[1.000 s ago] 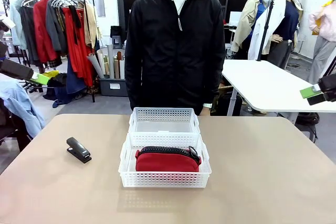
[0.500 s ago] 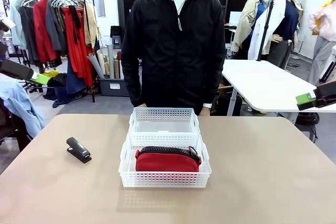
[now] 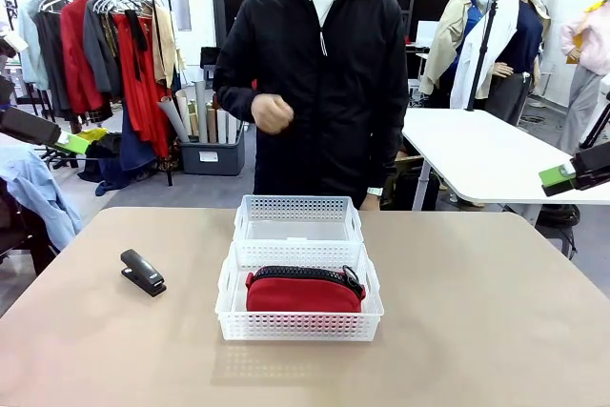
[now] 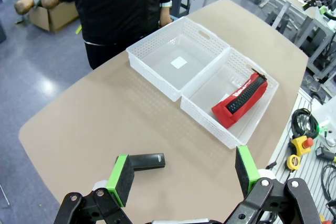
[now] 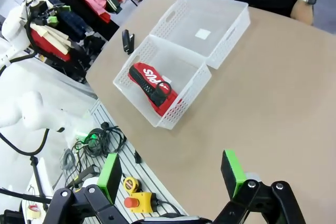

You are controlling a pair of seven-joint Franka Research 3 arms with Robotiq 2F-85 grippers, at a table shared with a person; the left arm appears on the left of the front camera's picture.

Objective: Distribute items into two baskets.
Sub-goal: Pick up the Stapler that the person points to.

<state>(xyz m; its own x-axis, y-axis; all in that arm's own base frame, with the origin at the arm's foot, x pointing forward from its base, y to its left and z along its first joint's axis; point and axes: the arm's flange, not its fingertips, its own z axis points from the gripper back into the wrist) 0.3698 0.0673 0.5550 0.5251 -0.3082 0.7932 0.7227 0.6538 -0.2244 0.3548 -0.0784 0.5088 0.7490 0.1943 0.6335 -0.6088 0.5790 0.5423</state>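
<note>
Tan table (image 3: 477, 312), clothes rack (image 3: 105, 45) behind.

Change over the last half second: the person's hand (image 3: 273, 113) is now up at chest height; before, both arms hung at the sides. Its fingers are curled in a loose fist. Nothing shows in it, though something small cannot be ruled out. Right gripper (image 3: 562, 176) has drifted slightly out at the side; left gripper (image 3: 69, 143) is where it was. Nothing on the table has moved.

Reading for the task: about half done.
- Red zip pouch (image 3: 303, 293) lies in the near basket (image 3: 297, 329), well below the raised hand and toward the robot.
- Far basket (image 3: 297, 207), almost straight beneath that hand, holds only a small white sticker (image 4: 178, 62).
- Black stapler (image 3: 142, 272) sits on bare table, below the left gripper and apart from both baskets.

The raised hand is probably a cue rather than a reach, since it is well above everything. Stapler into the far basket looks like the remaining step, and the left arm is the closer one.

Pose: both arms are held high off the table, out at the sides. In the left wrist view the left gripper's green pads (image 4: 122, 174) are spread wide with nothing between them. The stapler lies just beyond the fingers and the baskets farther on. In the right wrist view the right gripper is likewise spread wide and empty, with the near basket well ahead of it.
</note>
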